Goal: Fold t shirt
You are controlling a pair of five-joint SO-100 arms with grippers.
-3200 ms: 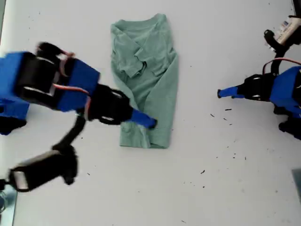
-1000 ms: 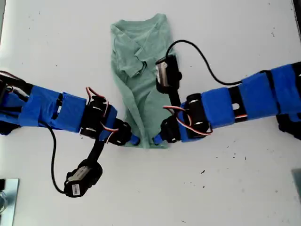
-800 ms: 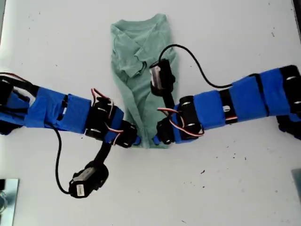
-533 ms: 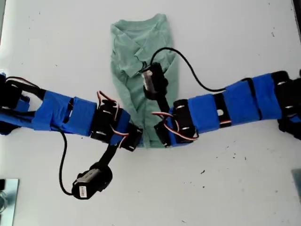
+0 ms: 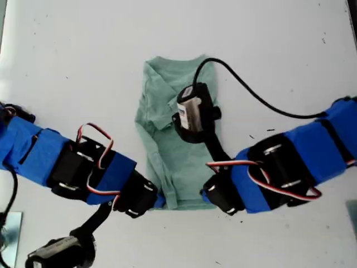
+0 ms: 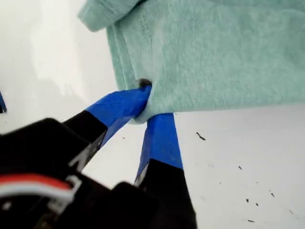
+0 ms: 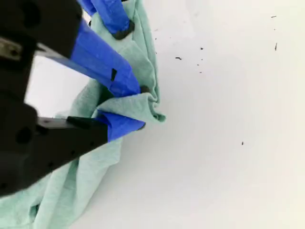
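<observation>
My first gripper (image 6: 145, 112) and my second gripper (image 7: 131, 107) each pinch a near corner of the t shirt (image 5: 178, 139); a black cable (image 5: 251, 95) crosses its far right in the exterior view.

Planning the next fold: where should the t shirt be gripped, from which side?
Its two hem corners, from the exterior view's bottom: the t shirt lies flat but for the hem edge, held up there. My first gripper and my second gripper each pinch one.

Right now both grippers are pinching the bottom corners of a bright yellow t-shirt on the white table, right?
Nearly. The t-shirt is pale green, not yellow, as the exterior view shows. My first gripper and my second gripper each pinch a bottom corner of it on the white table.
</observation>
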